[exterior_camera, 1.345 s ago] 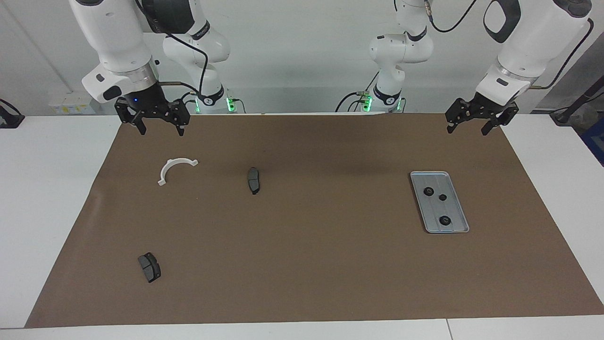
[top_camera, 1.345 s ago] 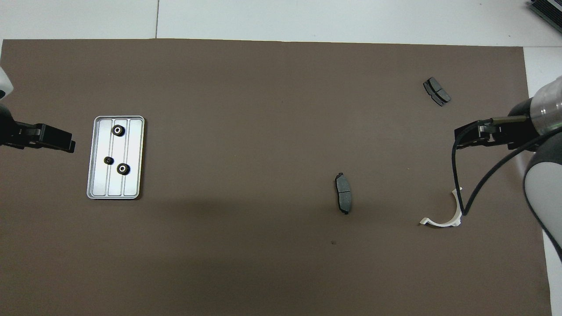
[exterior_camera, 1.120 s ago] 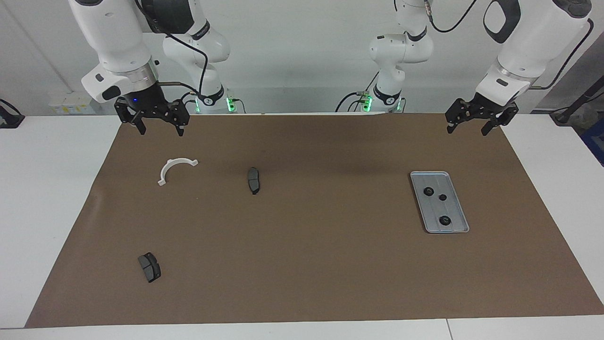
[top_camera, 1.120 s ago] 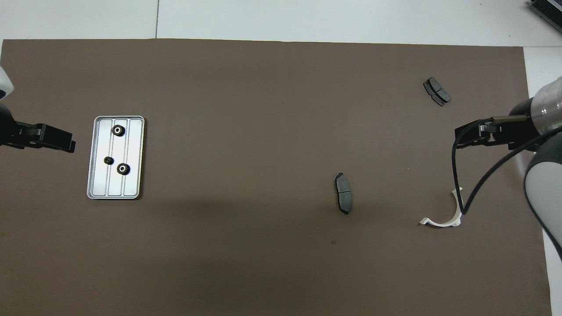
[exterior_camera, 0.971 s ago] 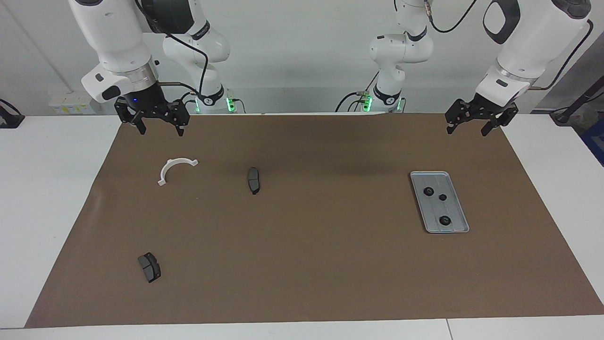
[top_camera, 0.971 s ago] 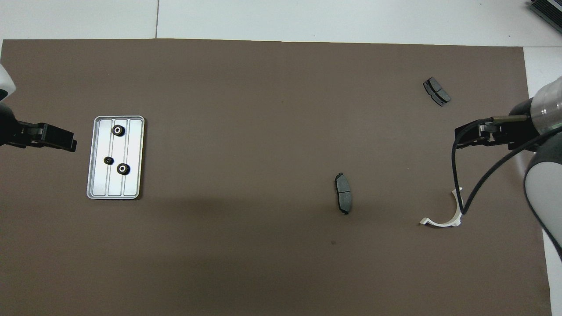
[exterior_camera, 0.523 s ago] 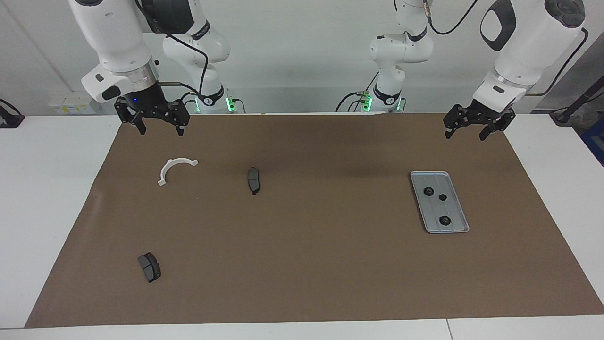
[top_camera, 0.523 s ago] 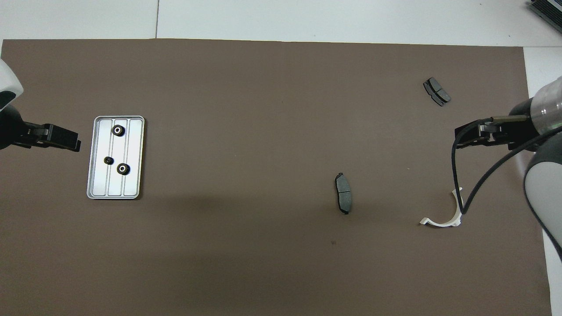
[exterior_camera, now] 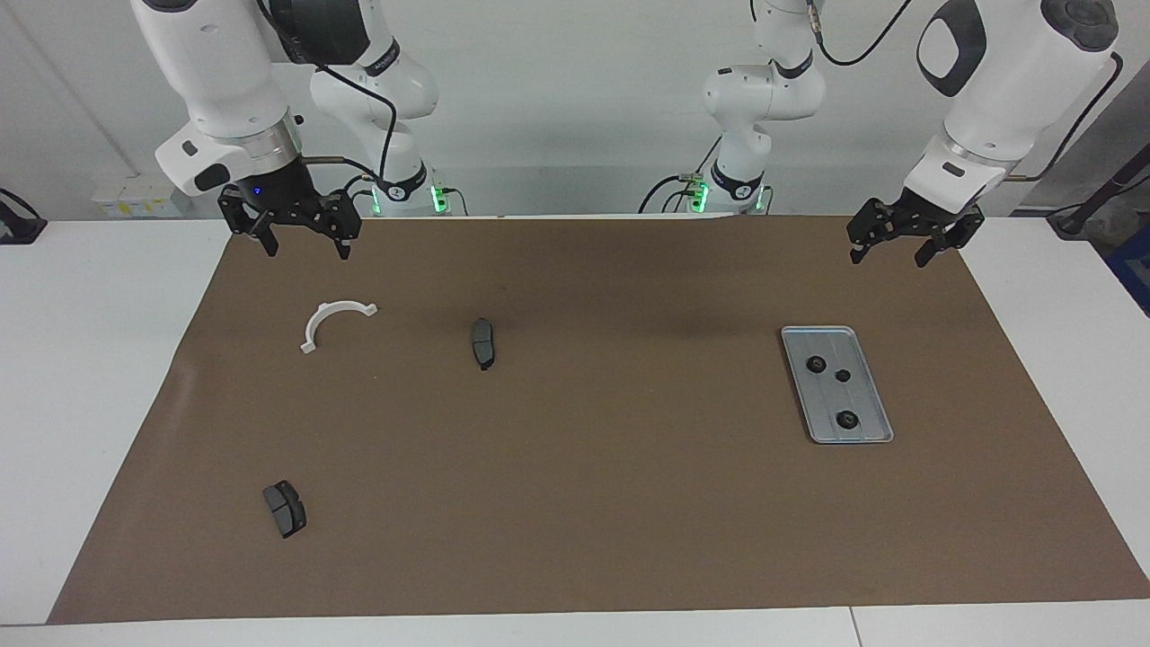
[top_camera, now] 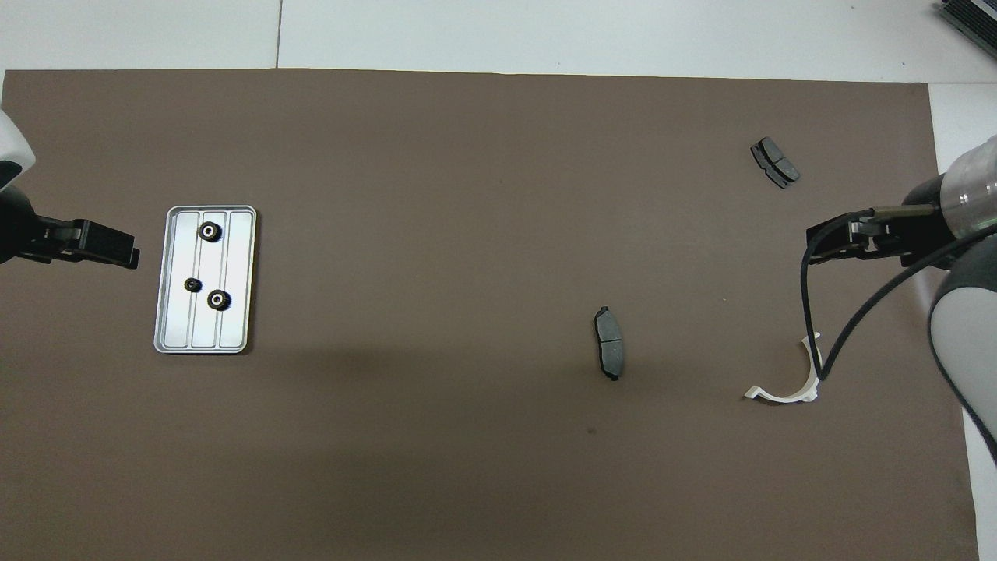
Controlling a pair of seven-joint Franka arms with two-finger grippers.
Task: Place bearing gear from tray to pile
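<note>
The silver-grey tray point(exterior_camera: 864, 400) lies on the brown mat toward the left arm's end and also shows in the overhead view point(top_camera: 234, 315). Three dark bearing gears point(exterior_camera: 816, 364) point(exterior_camera: 843, 376) point(exterior_camera: 846, 419) sit in it. The pile is scattered toward the right arm's end: a white half-ring bracket point(exterior_camera: 320, 316) and two dark brake pads point(exterior_camera: 483, 342) point(exterior_camera: 285, 508). My left gripper point(exterior_camera: 887, 256) is open and empty, up in the air over the mat beside the tray. My right gripper point(exterior_camera: 306, 250) is open and empty, over the mat's edge by the bracket, waiting.
The brown mat point(exterior_camera: 575, 503) covers most of the white table point(exterior_camera: 81, 359). In the overhead view the right arm's black cable point(top_camera: 818, 343) hangs over the bracket point(top_camera: 781, 396).
My left gripper has shifted slightly toward the tray and its arm has turned a little. The right arm and all the parts have not moved.
</note>
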